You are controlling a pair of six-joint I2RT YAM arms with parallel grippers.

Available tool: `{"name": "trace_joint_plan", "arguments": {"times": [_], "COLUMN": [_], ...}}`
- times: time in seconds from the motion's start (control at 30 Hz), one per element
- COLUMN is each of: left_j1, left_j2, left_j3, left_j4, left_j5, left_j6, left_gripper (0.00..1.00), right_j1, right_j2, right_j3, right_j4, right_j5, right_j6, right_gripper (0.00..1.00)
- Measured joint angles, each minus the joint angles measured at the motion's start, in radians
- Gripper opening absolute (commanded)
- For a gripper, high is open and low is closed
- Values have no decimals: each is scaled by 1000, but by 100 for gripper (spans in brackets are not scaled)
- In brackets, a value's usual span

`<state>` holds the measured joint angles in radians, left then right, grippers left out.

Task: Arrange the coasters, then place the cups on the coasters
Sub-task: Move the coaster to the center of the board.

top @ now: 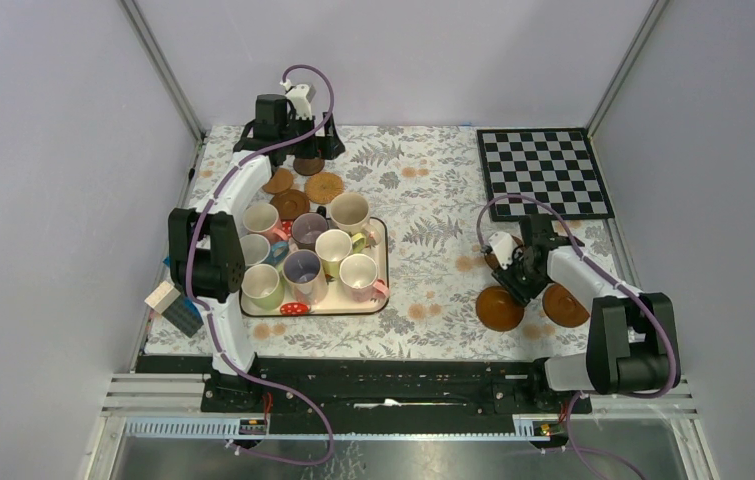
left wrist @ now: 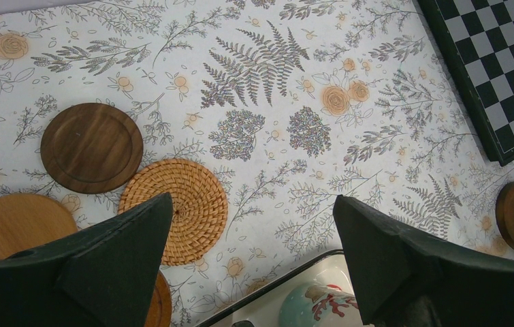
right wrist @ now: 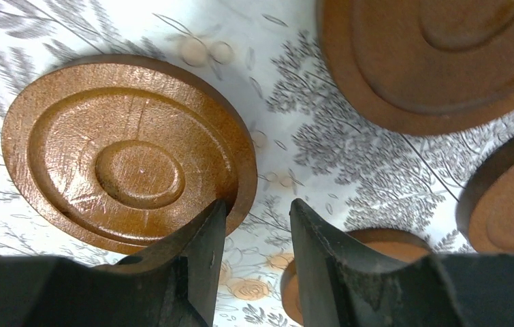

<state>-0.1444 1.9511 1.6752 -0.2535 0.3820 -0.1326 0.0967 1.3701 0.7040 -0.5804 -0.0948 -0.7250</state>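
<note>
**A:** Starting near right: where is the ringed brown wooden coaster [right wrist: 131,157] relative to the right end effector [right wrist: 259,204]?

**B:** Just left of it in the wrist view, with its rim at the left fingertip. The fingers are narrow, with the coaster's rim and cloth between them and nothing held. The disc is round, so there is no long axis to match. Three more brown coasters [right wrist: 444,61] lie close by.

**A:** Which arm is nearer?

**B:** The right one, easily.

**A:** And farther off?

**B:** Mid-left, the cream rectangular tray [top: 383,300] holds the pastel ceramic cups [top: 313,260]. None is on a coaster yet. At far left, the left end effector [left wrist: 252,201] hangs wide open and empty over the woven rattan coaster [left wrist: 175,218] and the dark wooden coaster [left wrist: 90,146].

**A:** Is there room?

**B:** I'd say so. The floral surface [top: 423,200] lies bare between the tray and the right group. The black-and-white checkerboard mat [top: 545,172] sits far right.
</note>
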Motion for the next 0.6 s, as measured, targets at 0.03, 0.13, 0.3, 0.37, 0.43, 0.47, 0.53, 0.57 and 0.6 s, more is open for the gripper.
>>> {"name": "trace_joint_plan", "arguments": {"times": [0.03, 0.13, 0.3, 0.37, 0.43, 0.47, 0.53, 0.57, 0.6], "left_j1": [0, 0, 0, 0, 0, 0, 0, 0, 0], "left_j2": [0, 0, 0, 0, 0, 0, 0, 0, 0], "left_j3": [0, 0, 0, 0, 0, 0, 0, 0, 0], "left_j4": [0, 1, 1, 1, 1, 1, 0, 0, -1], "left_j5": [0, 0, 0, 0, -1, -1, -1, -1, -1], "left_j6": [0, 0, 1, 2, 4, 5, 9, 12, 15], "left_gripper": [99, 99, 99, 99, 99, 99, 99, 99, 99], "right_j1": [-16, -48, -68, -74, -78, -79, -81, -82, -82], "right_j2": [2, 17, 29, 34, 36, 37, 37, 37, 37], "right_j3": [3, 15, 26, 31, 32, 32, 32, 32, 32], "right_j4": [-3, -13, -21, -26, -29, -31, -36, -38, -40], "right_j5": [5, 25, 50, 55, 63, 69, 83, 86, 87], "right_j6": [-6, -20, -43, -54, -66, -72, -84, -87, -90], "right_gripper": [47, 47, 47, 47, 47, 48, 49, 49, 51]}}
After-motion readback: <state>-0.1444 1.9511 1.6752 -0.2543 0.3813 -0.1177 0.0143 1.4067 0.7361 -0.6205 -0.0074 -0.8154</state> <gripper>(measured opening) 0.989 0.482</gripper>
